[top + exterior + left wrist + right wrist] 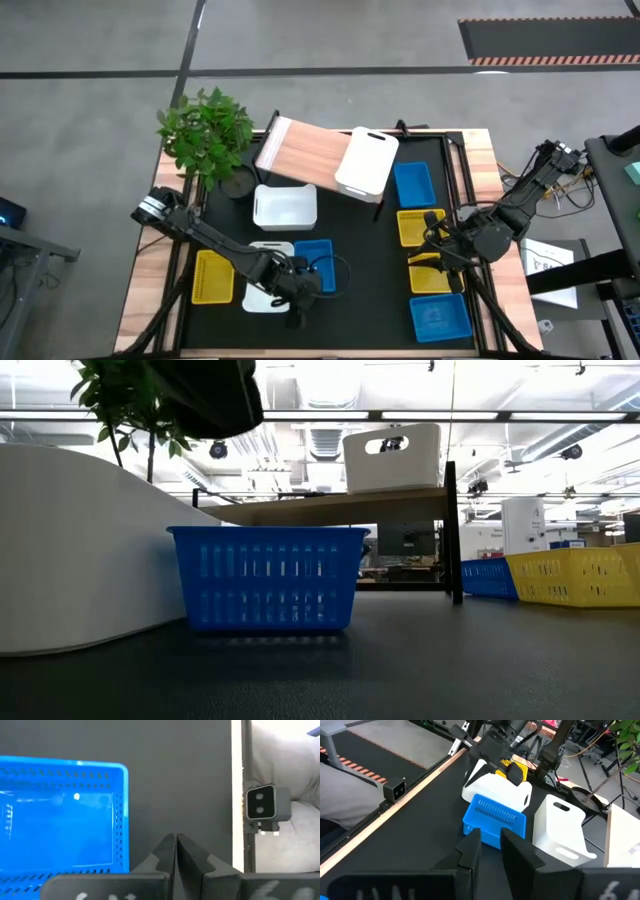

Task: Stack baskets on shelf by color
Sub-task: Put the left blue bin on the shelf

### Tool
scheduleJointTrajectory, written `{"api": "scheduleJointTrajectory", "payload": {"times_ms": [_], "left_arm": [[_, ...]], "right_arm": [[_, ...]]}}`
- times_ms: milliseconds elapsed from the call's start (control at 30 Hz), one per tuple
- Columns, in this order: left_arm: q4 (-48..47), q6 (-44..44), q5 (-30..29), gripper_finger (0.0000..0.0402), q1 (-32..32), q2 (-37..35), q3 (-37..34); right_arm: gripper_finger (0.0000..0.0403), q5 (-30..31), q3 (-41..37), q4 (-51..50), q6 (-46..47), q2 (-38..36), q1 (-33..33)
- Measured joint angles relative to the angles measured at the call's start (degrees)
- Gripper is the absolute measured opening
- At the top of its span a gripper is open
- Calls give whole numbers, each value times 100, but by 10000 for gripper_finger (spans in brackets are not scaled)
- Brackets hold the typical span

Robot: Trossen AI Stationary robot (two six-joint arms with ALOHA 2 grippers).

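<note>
Nearest the table's front edge, the left gripper (pixel 298 318) hangs low over the matte black tabletop (pixel 365 280), its two dark wedge-shaped fingers (pixel 167 855) pressed flat together on nothing. Just beside it sits a blue basket (pixel 316 263), a slotted plastic tray with rounded corners, touching a smooth white basket (pixel 262 292); a yellow basket (pixel 213 276) lies near on the left. The left arm stretches long and low from the table's left rim.

On the right, the right arm reaches in from the side, and the right gripper (pixel 425 247) hovers between two yellow baskets (pixel 419 226), its fingers (pixel 470 852) a narrow gap apart and holding nothing visible. Another blue basket (pixel 438 317) sits at the front right corner.

Farther back, a white basket (pixel 285 207) lies open on the table and a blue one (pixel 414 184) beside the shelf (pixel 308 153), a wood-grain board (set askew) carrying one white basket (pixel 366 160) at its right end. Count: three yellow, three blue, three white. A leafy potted plant (pixel 207 130) stands at the back left.
</note>
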Motion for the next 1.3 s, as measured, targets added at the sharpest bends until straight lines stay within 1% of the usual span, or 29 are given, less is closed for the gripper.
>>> {"api": "scheduleJointTrajectory", "payload": {"times_ms": [167, 267, 433, 600, 700, 800, 933, 1067, 1133, 1300], "left_arm": [[8, -279, 0, 3, 4, 0, -166], [6, -281, 3, 25, 9, 0, -212], [15, -239, -50, 95, 13, 0, -228], [50, -103, -901, 169, 12, -2, -357], [267, 92, -1050, 196, 15, -2, -490], [853, 355, -1021, 205, 13, -2, -691], [1465, 366, -970, 205, 11, -7, -1013], [1593, 361, -988, 205, 15, -9, -1259], [1598, 360, -1109, 205, 15, -9, -1372], [1612, 421, -1221, 205, 17, -15, -1458]], "right_arm": [[66, 0, 0, 0, 0, 0, 0], [66, 0, 0, 2, 0, 0, 0], [66, 2, -2, 3, 0, 0, -2], [66, 2, -2, 4, 0, 0, -2], [66, 1, -6, 5, 0, 0, -2], [66, 2, -34, 4, -1, 0, -2], [66, 5, -95, 4, -15, 0, -2], [66, 48, -116, 7, -89, 2, -2], [66, 48, -116, 7, -89, 2, -2], [66, 48, -116, 9, -96, 2, -2]]}}
